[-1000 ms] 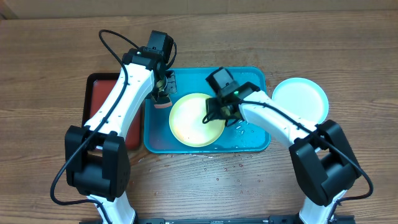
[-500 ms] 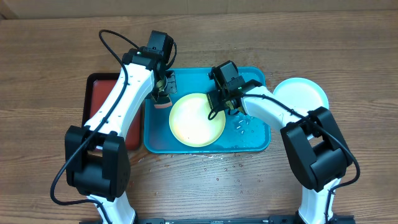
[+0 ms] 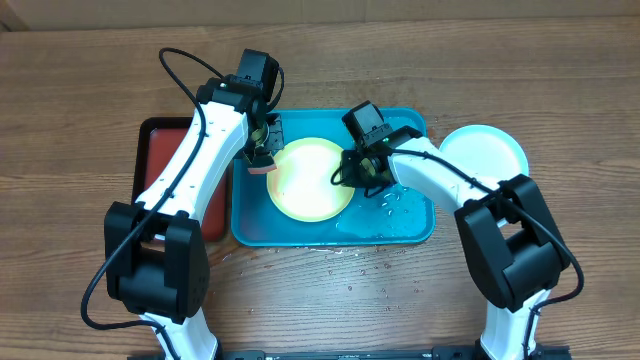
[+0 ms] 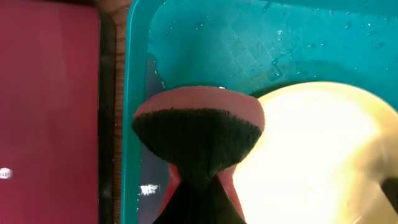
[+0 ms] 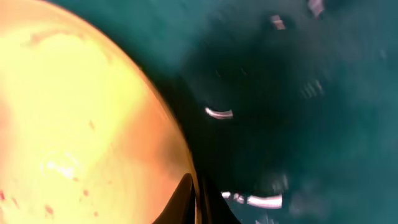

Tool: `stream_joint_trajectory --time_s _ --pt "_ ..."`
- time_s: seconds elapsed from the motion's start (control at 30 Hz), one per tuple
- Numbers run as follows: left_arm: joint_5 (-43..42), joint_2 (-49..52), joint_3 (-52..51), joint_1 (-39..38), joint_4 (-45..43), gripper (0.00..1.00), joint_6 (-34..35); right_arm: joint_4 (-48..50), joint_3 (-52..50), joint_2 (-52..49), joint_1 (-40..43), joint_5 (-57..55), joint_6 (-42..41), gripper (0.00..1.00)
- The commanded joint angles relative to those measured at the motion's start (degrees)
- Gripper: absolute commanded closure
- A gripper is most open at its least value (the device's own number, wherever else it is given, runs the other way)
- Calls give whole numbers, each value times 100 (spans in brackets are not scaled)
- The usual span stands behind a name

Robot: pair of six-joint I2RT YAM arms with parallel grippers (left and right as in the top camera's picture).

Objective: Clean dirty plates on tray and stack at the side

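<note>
The large rectangular turquoise-blue plastic tray [image 3: 405,222] sits at the centre of the wooden tabletop [image 3: 560,90], and its floor is wet. The round plastic plate with a lime-green rim [image 3: 305,185] lies inside the tray, left of centre. The right wrist view shows small red smears [image 5: 46,208] on the plate's face.

The right gripper [image 3: 352,172] is at the plate's right edge. Its fingers [image 5: 186,196] are clamped on the rim, which passes between them. The left gripper [image 3: 264,152] is closed on a pink sponge with a black scrub face [image 4: 199,134]. The sponge hangs just inside the tray's left wall, at the plate's left edge. From these views I cannot tell whether it touches the plate.

A round plastic plate with a cyan rim [image 3: 483,160] rests on the tabletop just right of the tray. A narrow red plastic tray with a black rim [image 3: 158,150] lies left of the blue tray, partly under the left arm.

Changes from a second ago:
- The right gripper's jaws stood apart then and are now closed on the rim.
- The green-rimmed plate has shifted towards the sponge and the tray's far side.
- The left arm and the sponge have not moved.
</note>
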State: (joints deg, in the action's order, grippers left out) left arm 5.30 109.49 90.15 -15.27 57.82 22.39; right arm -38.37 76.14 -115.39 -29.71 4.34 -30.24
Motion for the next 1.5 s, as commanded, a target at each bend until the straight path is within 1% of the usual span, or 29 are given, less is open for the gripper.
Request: stream_joint_trajectory --time_s 0.0,0.07,0.1,0.37,0.4,0.47,0.57,0.7,0.83,0.97,1.03,1.17,1.2,1.3,1.4,1.47 --pt "-24 -149 63 -11 -11 96 72 -496 -87 -68 15 -186 -2267 96" --pt "-28 -144 63 -17 -28 96 74 -667 -87 -68 15 -179 -2793 96" --pt "-26 -138 63 -20 -48 96 74 -704 -87 -68 15 -181 -2855 96" --pt "-358 68 57 -42 -247 96 70 -715 -87 -68 17 -299 -2247 96" --pt "-476 179 57 -94 -341 96 -48 -699 -87 -68 17 -297 -2120 96" --pt "-841 330 57 -186 -511 96 -560 -678 -87 -68 17 -299 -2046 96" --pt "-1285 573 57 -374 -693 96 -1563 -678 -87 -68 17 -302 -2046 96" --pt "-1126 874 57 -586 -688 96 -2378 -678 -87 -68 17 -321 -2026 96" --pt "-686 1211 57 -667 -675 96 -2518 -678 -87 -68 17 -339 -2026 96" --pt "-619 1421 57 -651 -667 96 -2876 -673 -87 -68 17 -339 -2028 96" --pt "-616 1471 57 -638 -680 96 -3185 -673 -87 -68 17 -339 -2028 96" --pt "-564 1478 59 -634 -754 96 -4048 -647 -87 -68 17 -339 -2028 96" --pt "-367 1478 61 -634 -828 96 -4354 -627 -87 -68 17 -339 -2028 96" --pt "35 1478 61 -629 -1051 96 -4675 -610 -87 -68 17 -339 -2028 96" --pt "258 1478 61 -592 -1401 96 -4881 -610 -87 -68 17 -339 -2026 96" --pt "260 1478 61 -555 -1659 96 -4907 -610 -87 -68 17 -341 -2026 96"
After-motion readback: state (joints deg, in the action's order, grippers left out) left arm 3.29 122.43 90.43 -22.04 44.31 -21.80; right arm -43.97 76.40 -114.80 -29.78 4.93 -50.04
